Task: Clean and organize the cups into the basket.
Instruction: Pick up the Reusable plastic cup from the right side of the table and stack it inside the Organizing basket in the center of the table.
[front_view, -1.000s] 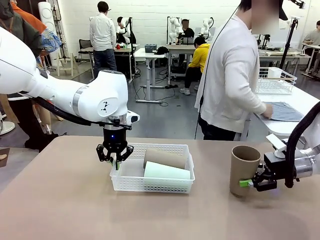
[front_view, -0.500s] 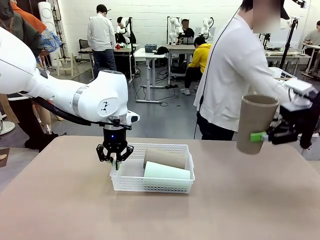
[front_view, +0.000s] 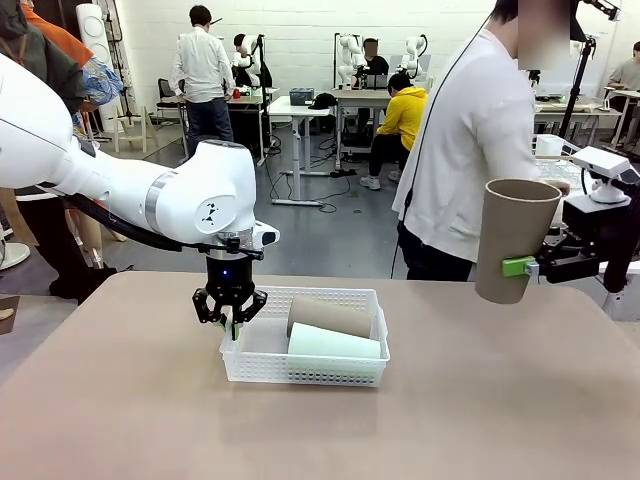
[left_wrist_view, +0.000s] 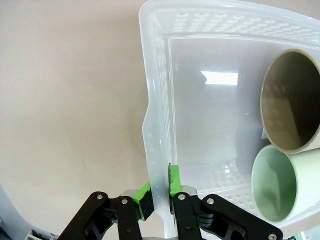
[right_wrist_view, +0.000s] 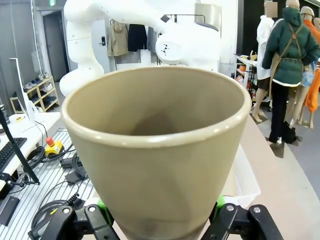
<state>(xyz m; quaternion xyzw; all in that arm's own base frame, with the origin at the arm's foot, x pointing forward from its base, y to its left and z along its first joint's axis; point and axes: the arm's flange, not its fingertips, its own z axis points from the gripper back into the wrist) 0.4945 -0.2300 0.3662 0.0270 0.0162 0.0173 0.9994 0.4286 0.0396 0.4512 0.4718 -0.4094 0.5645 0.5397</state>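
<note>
Matte tan cup (front_view: 513, 238), stiff and light, sits clamped low in my right claw (front_view: 522, 266) while my left claw (front_view: 231, 318) pinches the flexible basket (front_view: 305, 372) wall.

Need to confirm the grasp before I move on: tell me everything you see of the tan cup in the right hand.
The tan cup is tall, tapered, handleless and matte, empty inside, upright with its wide mouth up. The right hand clamps its lower wall between green pads, holding it clear above the table's right side, apart from the basket.
</note>
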